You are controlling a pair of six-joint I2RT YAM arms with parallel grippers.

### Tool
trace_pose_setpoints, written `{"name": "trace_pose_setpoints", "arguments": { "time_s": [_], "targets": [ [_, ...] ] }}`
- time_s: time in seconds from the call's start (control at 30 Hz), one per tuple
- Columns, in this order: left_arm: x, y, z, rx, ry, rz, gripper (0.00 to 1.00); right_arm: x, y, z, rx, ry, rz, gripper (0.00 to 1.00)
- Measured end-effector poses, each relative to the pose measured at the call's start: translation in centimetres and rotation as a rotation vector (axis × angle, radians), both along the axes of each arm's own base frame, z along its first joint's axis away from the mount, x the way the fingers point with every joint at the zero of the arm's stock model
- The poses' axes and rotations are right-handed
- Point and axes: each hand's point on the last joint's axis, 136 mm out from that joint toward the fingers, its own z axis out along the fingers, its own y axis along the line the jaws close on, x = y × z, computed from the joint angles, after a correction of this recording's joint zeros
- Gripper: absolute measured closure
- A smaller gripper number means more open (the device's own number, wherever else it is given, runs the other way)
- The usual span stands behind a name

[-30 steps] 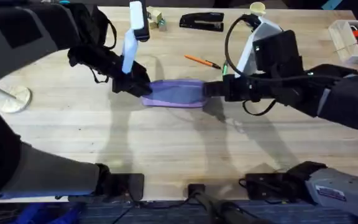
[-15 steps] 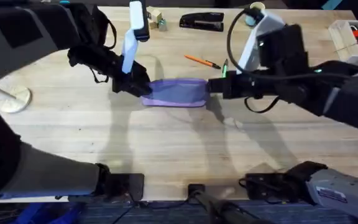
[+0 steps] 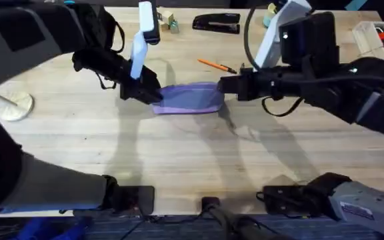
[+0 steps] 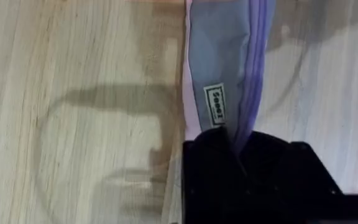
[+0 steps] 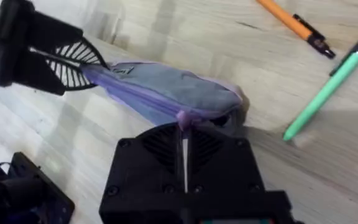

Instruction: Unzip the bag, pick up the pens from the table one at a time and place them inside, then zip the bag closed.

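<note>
The lavender bag (image 3: 189,98) lies stretched between both grippers in the middle of the table (image 3: 179,160). My left gripper (image 3: 151,93) is shut on its left end; in the left wrist view the fingers pinch the fabric (image 4: 232,140) below a small label. My right gripper (image 3: 225,87) is shut on the purple tab at the bag's right end (image 5: 184,121). In the right wrist view the bag (image 5: 166,93) shows its grey side panel, with the left gripper (image 5: 73,65) at its far end. The orange pen (image 3: 217,65) (image 5: 291,25) and the green pen (image 5: 328,93) lie on the table just beyond the right gripper.
A black stapler (image 3: 217,23) sits at the far edge, with small items (image 3: 169,21) to its left. A white box of red markers (image 3: 379,37) stands at the far right. A round pale disc (image 3: 9,105) lies at the left.
My right gripper has drawn slightly away from me and upward with the bag's right end, and the arm has risen nearer the camera. The left gripper has kept its hold in place.
</note>
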Motion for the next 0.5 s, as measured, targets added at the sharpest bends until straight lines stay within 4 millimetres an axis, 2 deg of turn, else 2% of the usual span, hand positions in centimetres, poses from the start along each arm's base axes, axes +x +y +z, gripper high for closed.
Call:
{"name": "trace_pose_setpoints", "arguments": {
  "time_s": [0.37,0.5],
  "targets": [
    [-0.1,0.0,0.0,0.0,0.003,0.0,0.958,-0.8,1.5,0.2,-0.02,-0.038,0.072,0.97],
    [0.0,0.0,0.0,0.0,0.002,0.0,0.958,-0.6,2.6,0.1,-0.017,-0.06,0.101,0.97]
  ]
}}
